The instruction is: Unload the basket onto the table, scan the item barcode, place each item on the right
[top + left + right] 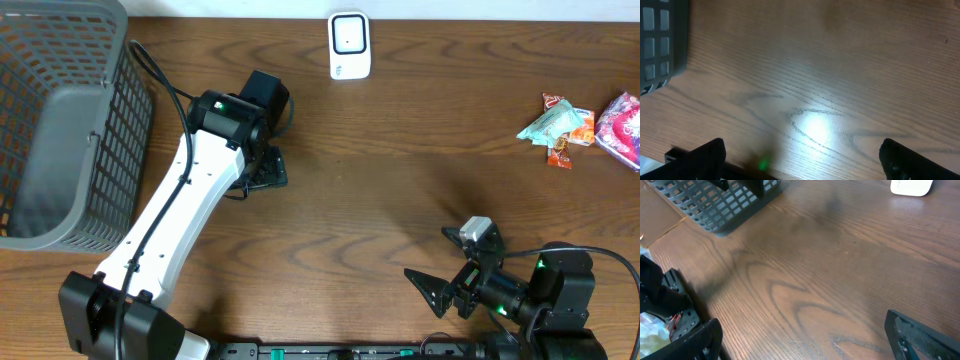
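Right gripper point(800, 325): jaws spread wide, nothing held, high over bare bench point(380, 200) at near-right, aimed toward basket point(100, 140) side. Left gripper point(800, 147): equally wide, empty, mid-left. Snack packets point(556, 125) at far-right edge, well apart from both; right arm nearer, but they lie behind its aim. Long axis roughly left-right. Scanner point(350, 45) far-centre.

Brown wood-grain table point(380, 180). Grey mesh basket point(125, 130) sits far left, white scanner point(350, 45) far centre, snack packets point(558, 125) in a loose cluster far right.
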Motion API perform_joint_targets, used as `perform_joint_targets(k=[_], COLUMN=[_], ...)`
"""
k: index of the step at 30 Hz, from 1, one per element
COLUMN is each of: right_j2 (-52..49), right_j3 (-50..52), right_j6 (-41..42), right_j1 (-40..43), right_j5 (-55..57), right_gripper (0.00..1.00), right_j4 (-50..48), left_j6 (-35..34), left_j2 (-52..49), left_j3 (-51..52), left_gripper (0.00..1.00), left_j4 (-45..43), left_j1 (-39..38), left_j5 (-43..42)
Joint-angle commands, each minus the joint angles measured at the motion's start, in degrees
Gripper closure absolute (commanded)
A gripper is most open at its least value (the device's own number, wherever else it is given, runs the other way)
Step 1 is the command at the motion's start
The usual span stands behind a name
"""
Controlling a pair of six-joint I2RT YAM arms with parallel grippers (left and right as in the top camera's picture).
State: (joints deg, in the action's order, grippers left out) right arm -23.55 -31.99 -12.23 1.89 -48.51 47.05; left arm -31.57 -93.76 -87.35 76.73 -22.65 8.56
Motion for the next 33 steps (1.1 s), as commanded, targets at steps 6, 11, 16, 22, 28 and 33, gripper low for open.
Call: perform_joint_targets(k=[6, 11, 16, 22, 28, 33], right_j2=[0.3, 0.3, 0.3, 0.3, 0.3, 0.3], right_j3=[0.3, 0.3, 0.3, 0.3, 0.3, 0.3], right_j6=[-0.7, -0.7, -0.7, -0.7, -0.7, -0.7], right_j1=[-0.4, -0.4, -0.4, -0.4, -0.4, -0.4], right_j5=[-1.1, -1.1, -0.9, -0.5, 0.2, 0.4], right_gripper=[0.01, 0.01, 0.01, 0.01, 0.01, 0.01], right_j4=[-1.1, -2.7, -3.3, -5.0, -5.1, -5.4], left_j6=[-0.7, -0.7, -0.7, -0.7, -0.7, -0.7], left_j2=[-0.4, -0.4, -0.4, -0.4, -0.4, -0.4], left_j3=[-0.2, -0.2, -0.2, -0.2, -0.2, -0.2], left_gripper=[0.02, 0.02, 0.02, 0.02, 0.02, 0.02], left_j4=[0.4, 0.4, 0.4, 0.4, 0.4, 0.4], left_j1=[0.0, 0.0, 0.0, 0.0, 0.0, 0.0], left_j5=[0.9, 0.9, 0.9, 0.9, 0.9, 0.9])
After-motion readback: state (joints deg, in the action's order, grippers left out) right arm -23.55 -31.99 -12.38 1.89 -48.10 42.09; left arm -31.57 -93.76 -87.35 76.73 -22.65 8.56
